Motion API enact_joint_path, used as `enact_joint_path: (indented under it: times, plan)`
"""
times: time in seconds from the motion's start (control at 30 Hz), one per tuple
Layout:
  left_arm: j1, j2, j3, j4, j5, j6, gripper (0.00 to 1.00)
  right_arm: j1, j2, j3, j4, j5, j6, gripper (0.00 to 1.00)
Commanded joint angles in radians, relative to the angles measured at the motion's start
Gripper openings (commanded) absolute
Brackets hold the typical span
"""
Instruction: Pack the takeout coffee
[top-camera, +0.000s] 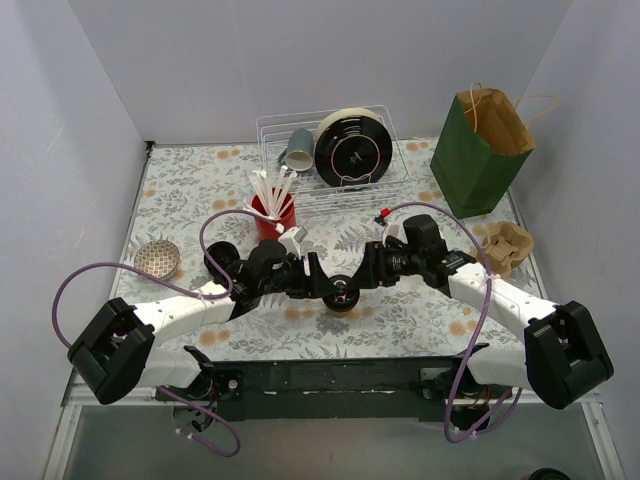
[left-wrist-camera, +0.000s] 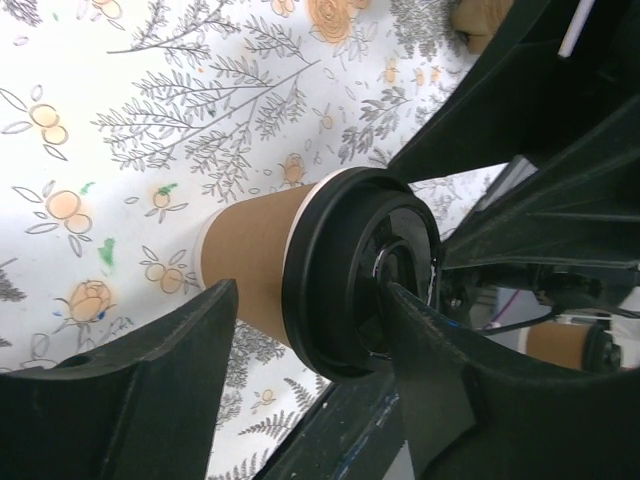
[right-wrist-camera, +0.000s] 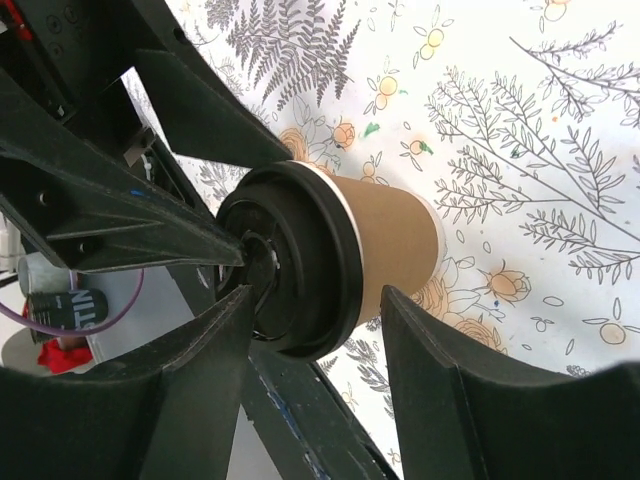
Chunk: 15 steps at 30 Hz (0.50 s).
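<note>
A brown paper coffee cup with a black lid (top-camera: 342, 292) stands on the flowered table just in front of the arm bases. My left gripper (top-camera: 320, 277) reaches it from the left and my right gripper (top-camera: 364, 272) from the right. In the left wrist view the cup (left-wrist-camera: 250, 255) lies between the open fingers of my left gripper (left-wrist-camera: 310, 290), one fingertip (left-wrist-camera: 400, 300) against the lid's top. In the right wrist view the cup (right-wrist-camera: 390, 240) sits between the open fingers of my right gripper (right-wrist-camera: 315, 292). Neither gripper clamps it.
A green paper bag (top-camera: 480, 150) stands open at the back right, with a cardboard cup carrier (top-camera: 507, 248) in front of it. A red cup of straws (top-camera: 273, 215), a wire rack (top-camera: 330, 150), a stack of black lids (top-camera: 222, 262) and a mesh bowl (top-camera: 157, 258) lie behind and to the left.
</note>
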Motion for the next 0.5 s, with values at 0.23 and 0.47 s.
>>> enact_joint_path:
  times: [0.23,0.47]
  plan:
    - [-0.002,0.008,0.185,-0.287,-0.18,0.148,0.78,0.003,-0.056,0.069,-0.08,0.015,-0.036,0.61]
    - [-0.001,-0.082,0.15,-0.298,-0.174,0.104,0.84,-0.005,-0.021,0.158,-0.121,-0.018,-0.138,0.62]
